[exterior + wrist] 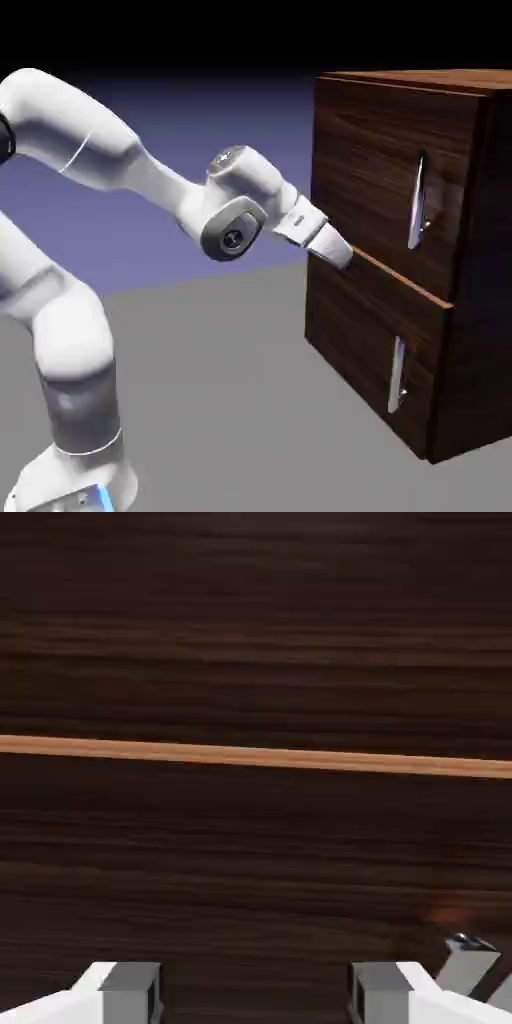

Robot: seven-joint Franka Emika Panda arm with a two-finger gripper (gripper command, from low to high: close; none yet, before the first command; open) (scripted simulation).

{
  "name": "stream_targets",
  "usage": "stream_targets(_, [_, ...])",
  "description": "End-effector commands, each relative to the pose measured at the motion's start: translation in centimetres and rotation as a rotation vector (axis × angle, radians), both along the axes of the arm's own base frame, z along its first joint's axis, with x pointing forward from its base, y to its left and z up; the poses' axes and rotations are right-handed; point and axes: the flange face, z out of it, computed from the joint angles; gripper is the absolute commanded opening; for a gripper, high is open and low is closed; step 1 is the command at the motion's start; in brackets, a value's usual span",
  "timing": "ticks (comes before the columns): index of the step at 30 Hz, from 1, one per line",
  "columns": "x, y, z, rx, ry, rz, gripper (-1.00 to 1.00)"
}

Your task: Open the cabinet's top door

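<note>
The dark walnut cabinet stands at the right of the exterior view. Its top door lies shut and flush, its slim silver handle near the panel's right side. My gripper is at the front's left edge, level with the light wood seam between the two panels and well left of the handle. In the hand view dark wood fills the picture, crossed by the light seam. My gripper stands open, fingertips apart with nothing between them.
The lower panel carries its own silver handle. A silver handle end shows at the hand view's bottom right; which panel it belongs to I cannot tell. Grey floor stretches in front of the cabinet.
</note>
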Motion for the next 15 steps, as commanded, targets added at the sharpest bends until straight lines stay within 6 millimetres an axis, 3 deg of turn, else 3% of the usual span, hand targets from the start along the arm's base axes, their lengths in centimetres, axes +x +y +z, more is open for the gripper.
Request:
stream_targets(1, [0.0, 0.2, 0.6, -0.003, -0.012, 0.005, 0.0])
stream_targets(15, [-1.0, 1.7, 7.1, -0.033, -0.184, 0.048, 0.0])
